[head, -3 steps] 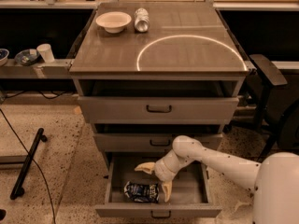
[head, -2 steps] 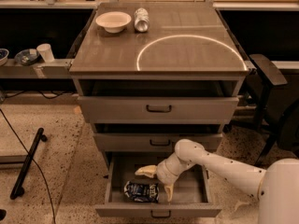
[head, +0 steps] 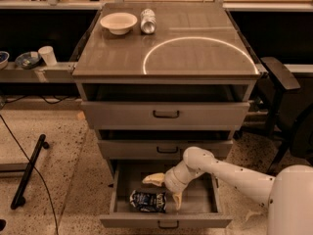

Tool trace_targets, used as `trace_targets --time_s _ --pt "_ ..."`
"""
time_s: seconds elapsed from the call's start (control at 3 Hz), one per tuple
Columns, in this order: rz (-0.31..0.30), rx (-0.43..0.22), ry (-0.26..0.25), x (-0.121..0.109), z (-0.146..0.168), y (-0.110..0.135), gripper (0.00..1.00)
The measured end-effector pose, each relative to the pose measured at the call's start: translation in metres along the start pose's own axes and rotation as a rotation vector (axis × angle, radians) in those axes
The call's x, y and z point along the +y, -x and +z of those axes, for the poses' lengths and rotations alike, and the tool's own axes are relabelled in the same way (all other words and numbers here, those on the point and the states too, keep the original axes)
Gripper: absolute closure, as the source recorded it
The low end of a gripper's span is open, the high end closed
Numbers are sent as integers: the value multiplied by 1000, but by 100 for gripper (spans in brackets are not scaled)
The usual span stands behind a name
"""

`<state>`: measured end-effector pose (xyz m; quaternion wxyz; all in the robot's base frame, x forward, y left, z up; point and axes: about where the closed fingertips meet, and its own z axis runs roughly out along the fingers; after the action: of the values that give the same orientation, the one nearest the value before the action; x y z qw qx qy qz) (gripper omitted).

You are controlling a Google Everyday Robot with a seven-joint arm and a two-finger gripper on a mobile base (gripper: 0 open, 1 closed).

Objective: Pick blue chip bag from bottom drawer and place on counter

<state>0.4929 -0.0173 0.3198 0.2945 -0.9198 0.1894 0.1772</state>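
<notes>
The bottom drawer (head: 113,199) of the grey cabinet is pulled out, its deep tray open to view and a small dark loop handle (head: 167,224) on its low front panel. The blue chip bag (head: 147,201) lies flat on the tray floor, left of centre and close to the front panel, with its long side running left to right and its white lettering facing up.

The white arm (head: 230,173) reaches in from the lower right and bends down into the tray. The gripper (head: 165,190) hangs inside the drawer, just above and to the right of the bag. Its jaws are spread wide and hold nothing. One pale finger (head: 153,179) points left, above the bag and towards the back of the tray; the other finger (head: 177,200) points down towards the drawer front, just beside the bag's right end. The bag's right half sits in the open wedge between the two fingers. Whether the lower finger touches the foil cannot be told.

Above, the middle drawer (head: 166,149) and the top drawer (head: 166,114) are each partly drawn out. The counter (head: 195,58) on top is glossy grey-brown and shows a bright ring-shaped reflection. A white bowl (head: 118,22) and a silver can (head: 147,21) stand side by side near its back left corner, well apart from the bag.
</notes>
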Motion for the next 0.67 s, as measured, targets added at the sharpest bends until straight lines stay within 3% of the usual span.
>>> trace_targets --time_s 0.33,0.67 --pt "-90 88 2 3 -7 -9 0" --pt "-303 217 17 9 -11 -20 0"
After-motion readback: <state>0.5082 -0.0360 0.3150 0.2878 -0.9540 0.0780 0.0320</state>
